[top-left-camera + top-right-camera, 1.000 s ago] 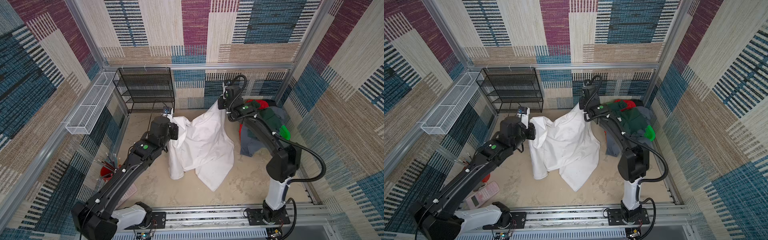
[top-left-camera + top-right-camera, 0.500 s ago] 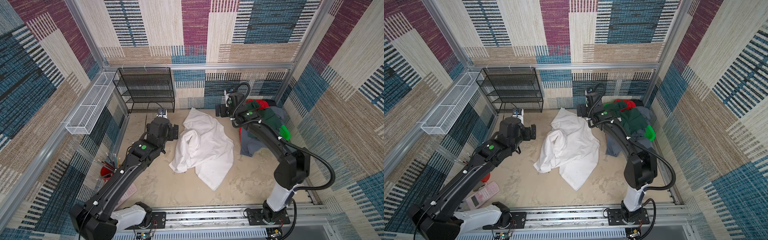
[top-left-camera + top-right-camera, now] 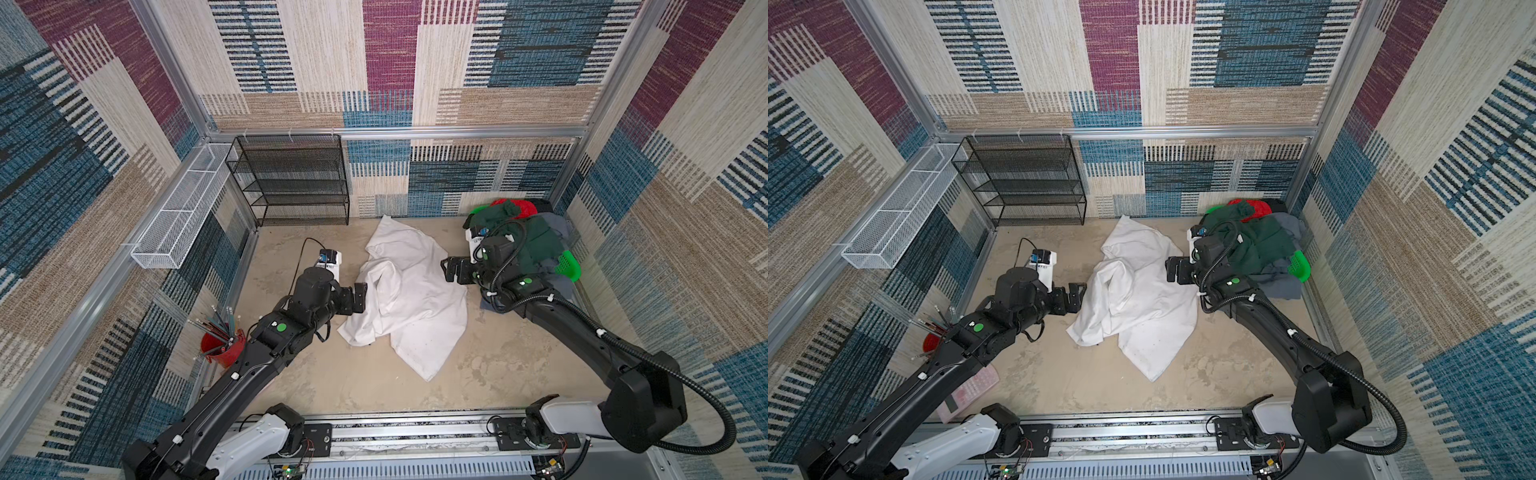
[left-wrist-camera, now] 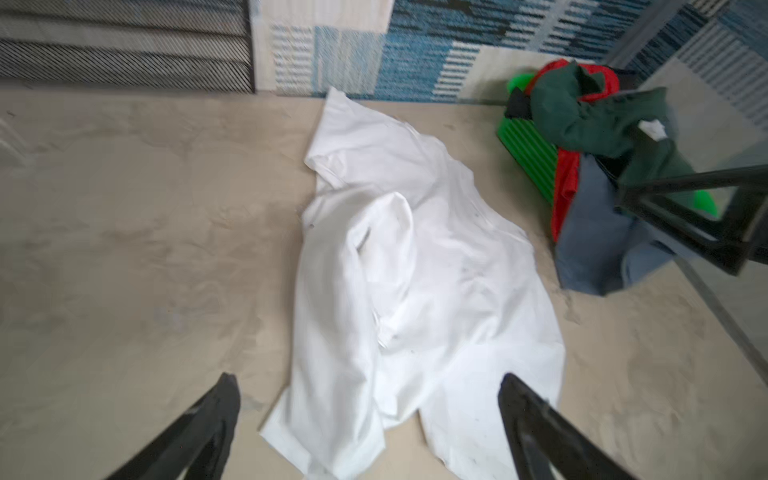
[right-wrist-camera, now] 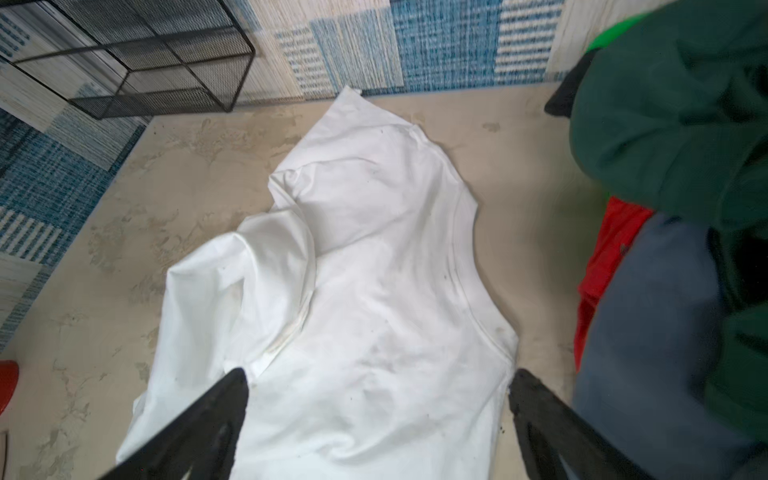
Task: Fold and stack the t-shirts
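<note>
Loosely crumpled soft white t-shirt [image 3: 415, 299], left hand [image 3: 360, 297] spread empty, right hand [image 3: 451, 270] likewise.

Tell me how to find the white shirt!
Start at the black wire rack against the back wall. On the beige table right of it, a white shirt lies crumpled alone. The other shirts are dark green, red and grey-blue, heaped on a green basket.
</note>
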